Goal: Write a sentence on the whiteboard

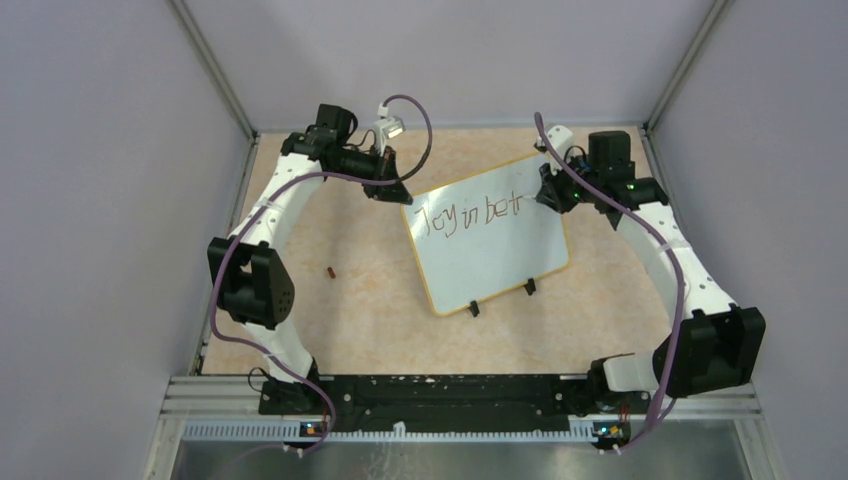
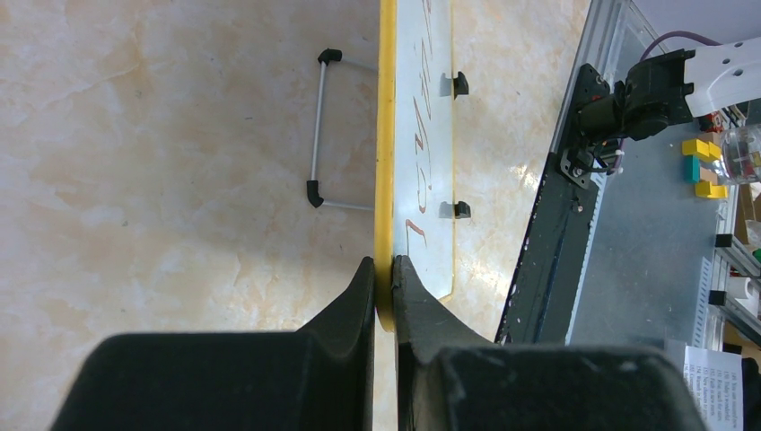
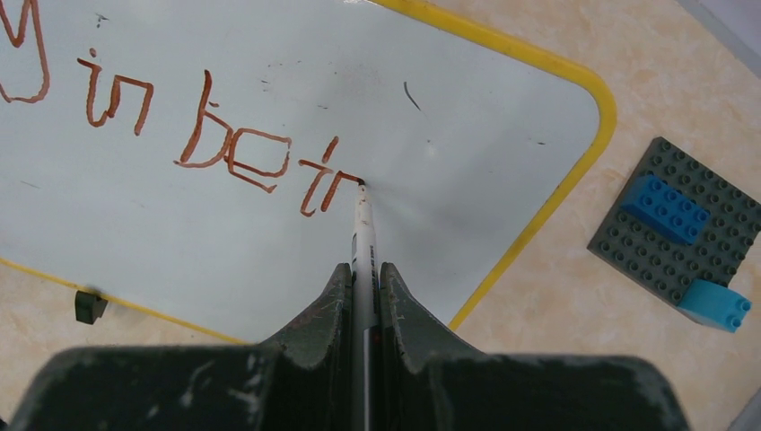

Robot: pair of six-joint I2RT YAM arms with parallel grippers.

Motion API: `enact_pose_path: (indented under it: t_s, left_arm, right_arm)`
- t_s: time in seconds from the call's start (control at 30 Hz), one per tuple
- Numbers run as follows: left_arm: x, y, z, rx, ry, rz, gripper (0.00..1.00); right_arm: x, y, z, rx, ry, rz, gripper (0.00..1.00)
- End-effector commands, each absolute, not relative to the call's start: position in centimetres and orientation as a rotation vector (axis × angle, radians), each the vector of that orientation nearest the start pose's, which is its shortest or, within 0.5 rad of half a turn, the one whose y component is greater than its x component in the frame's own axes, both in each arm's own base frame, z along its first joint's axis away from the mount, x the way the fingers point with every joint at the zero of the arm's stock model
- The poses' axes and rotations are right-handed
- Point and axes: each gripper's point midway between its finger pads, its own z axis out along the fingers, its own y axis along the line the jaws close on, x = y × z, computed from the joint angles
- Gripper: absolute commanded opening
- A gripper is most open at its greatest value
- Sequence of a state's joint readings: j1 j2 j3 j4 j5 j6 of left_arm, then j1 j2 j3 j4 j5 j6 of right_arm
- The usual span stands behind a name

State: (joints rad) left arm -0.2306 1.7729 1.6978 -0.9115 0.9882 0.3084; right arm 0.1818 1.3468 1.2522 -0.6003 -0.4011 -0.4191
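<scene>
The whiteboard (image 1: 490,250) with its yellow rim lies tilted on the table, two black clip feet at its near edge. Reddish-brown writing (image 1: 470,213) reads "Joy in bet" plus a started letter; it also shows in the right wrist view (image 3: 233,148). My left gripper (image 1: 392,190) is shut on the board's far left corner; the left wrist view shows the rim (image 2: 386,180) pinched edge-on between the jaws (image 2: 385,269). My right gripper (image 1: 553,188) is shut on a white marker (image 3: 363,224), whose tip touches the board at the end of the writing.
A small dark red marker cap (image 1: 331,271) lies on the table left of the board. A dark studded plate (image 3: 677,224) with blue bricks lies right of the board. A wire stand (image 2: 316,135) rests behind the board. Enclosure walls surround the table.
</scene>
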Motion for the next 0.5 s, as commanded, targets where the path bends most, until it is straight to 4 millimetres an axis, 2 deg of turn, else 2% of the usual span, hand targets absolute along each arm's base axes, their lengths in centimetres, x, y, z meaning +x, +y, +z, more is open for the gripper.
enact_pose_path:
  t_s: [0.0, 0.27, 0.47]
  left_arm:
    - [35.1, -22.8, 24.3, 0.992, 2.048, -1.185, 0.0]
    - [35.1, -22.8, 24.3, 0.992, 2.047, -1.187, 0.0]
    - [35.0, -22.8, 24.3, 0.991, 2.046, -1.186, 0.0]
  right_arm:
    - [37.5, 10.5, 24.6, -0.821, 1.983, 0.231, 0.0]
    - [36.6, 10.7, 23.2, -0.845, 2.012, 0.261, 0.0]
    - [35.1, 10.6, 22.1, -0.856, 2.03, 0.276, 0.0]
